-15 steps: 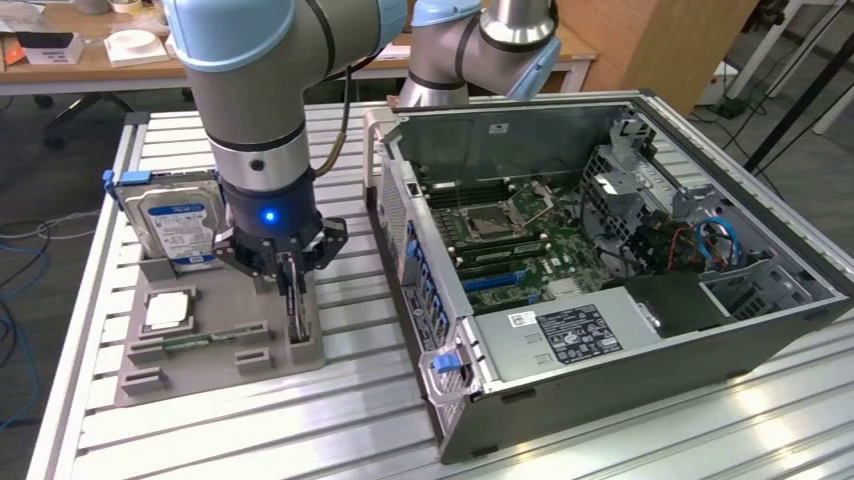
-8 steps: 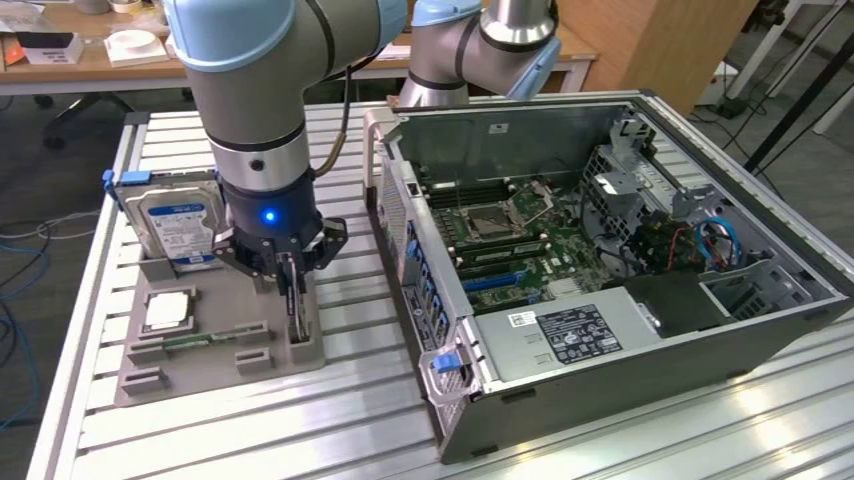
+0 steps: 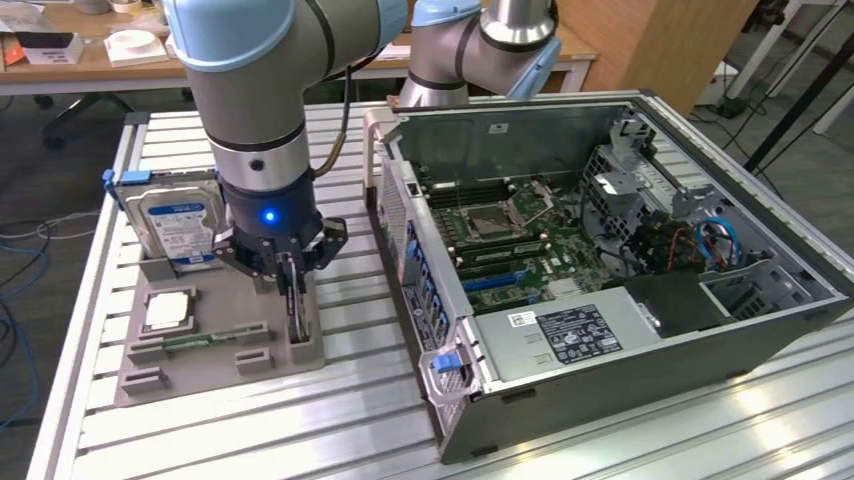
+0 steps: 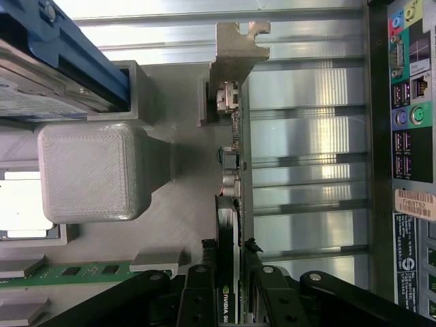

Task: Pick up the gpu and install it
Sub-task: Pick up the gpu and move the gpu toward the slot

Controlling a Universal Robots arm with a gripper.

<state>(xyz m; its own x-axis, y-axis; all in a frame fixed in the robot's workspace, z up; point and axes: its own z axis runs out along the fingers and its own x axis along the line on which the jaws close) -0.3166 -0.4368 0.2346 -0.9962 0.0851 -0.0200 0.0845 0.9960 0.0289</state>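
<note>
Closest in, my gripper (image 4: 229, 262) pinches the gpu (image 4: 233, 170) across its thin faces. It stands on edge in the grey holder (image 3: 214, 375) on the bench (image 3: 200, 440), directly beneath me, its long axis running toward its silver bracket (image 4: 238, 48).

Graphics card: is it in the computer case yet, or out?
Out. The graphics card stands on edge in the gray holder beside the open computer case, with the gripper down over it.
</note>
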